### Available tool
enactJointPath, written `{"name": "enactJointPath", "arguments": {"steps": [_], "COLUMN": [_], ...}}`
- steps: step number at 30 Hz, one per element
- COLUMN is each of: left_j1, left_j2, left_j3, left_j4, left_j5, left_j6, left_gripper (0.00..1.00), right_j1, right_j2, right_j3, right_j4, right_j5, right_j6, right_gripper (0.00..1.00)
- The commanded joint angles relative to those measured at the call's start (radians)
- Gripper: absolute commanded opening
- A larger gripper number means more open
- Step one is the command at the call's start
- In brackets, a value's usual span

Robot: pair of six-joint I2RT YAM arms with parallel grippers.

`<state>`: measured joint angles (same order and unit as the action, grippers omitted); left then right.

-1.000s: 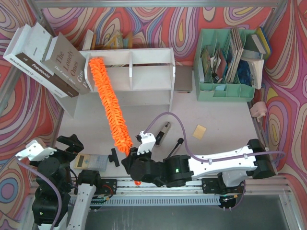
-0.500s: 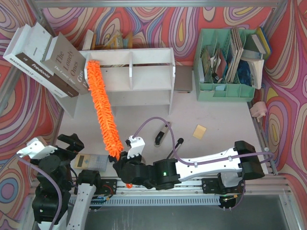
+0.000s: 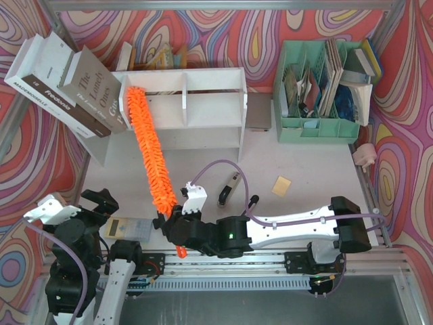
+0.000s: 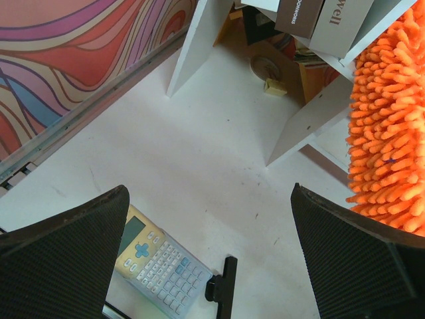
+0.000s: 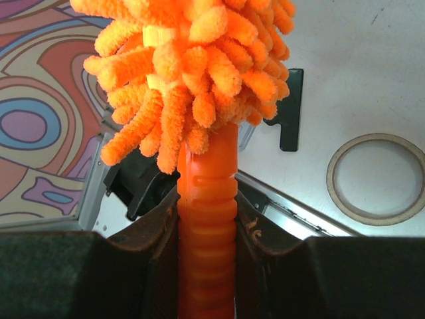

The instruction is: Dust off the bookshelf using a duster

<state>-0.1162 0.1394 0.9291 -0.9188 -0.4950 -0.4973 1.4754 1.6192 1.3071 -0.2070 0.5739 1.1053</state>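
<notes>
Right claw (image 3: 177, 231) clamped on the handle of the duster (image 3: 150, 152), whose fluffy tip lies on the bookshelf (image 3: 203, 101) at its far-left corner. Left claw (image 3: 100, 201) wide apart, holding nothing. Danger: sweep left and those leaning books (image 3: 81, 91) could topple, or the long handle could twist in the grip.

Swirl-patterned walls (image 3: 223, 30), perhaps fabric, white table (image 3: 318, 169)

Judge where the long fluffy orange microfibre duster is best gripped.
By the duster's thin ribbed orange plastic handle at the near end, from the near side: rigid and narrow, unlike the soft head. The right gripper grips it there.
</notes>
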Motion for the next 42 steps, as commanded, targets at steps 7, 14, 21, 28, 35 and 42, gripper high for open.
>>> {"name": "enactJointPath", "arguments": {"steps": [7, 14, 21, 28, 35, 42], "left_j1": [-0.002, -0.002, -0.002, -0.002, -0.002, -0.002], "left_j2": [0.019, 0.019, 0.019, 0.017, 0.019, 0.019], "left_j3": [-0.003, -0.003, -0.005, -0.005, -0.004, -0.005], "left_j4": [-0.012, -0.011, -0.008, -0.009, -0.008, -0.007], "left_j5": [-0.012, -0.013, -0.010, -0.011, -0.010, -0.009], "left_j6": [-0.001, -0.001, 0.000, -0.001, 0.001, 0.001], "left_gripper": [0.98, 0.98, 0.98, 0.98, 0.98, 0.98], "right_j1": [0.037, 0.040, 0.001, -0.046, -0.017, -0.006], "right_j2": [-0.027, -0.044, -0.009, 0.030, -0.026, -0.048], "right_j3": [0.023, 0.011, 0.026, 0.044, 0.032, 0.024], "right_j4": [0.120, 0.131, 0.043, -0.036, 0.060, 0.154], "right_j5": [0.062, 0.106, 0.058, -0.027, 0.053, 0.106], "right_j6": [-0.146, -0.156, -0.071, -0.004, -0.104, -0.188], "right_gripper": [0.00, 0.00, 0.00, 0.00, 0.00, 0.00]}}
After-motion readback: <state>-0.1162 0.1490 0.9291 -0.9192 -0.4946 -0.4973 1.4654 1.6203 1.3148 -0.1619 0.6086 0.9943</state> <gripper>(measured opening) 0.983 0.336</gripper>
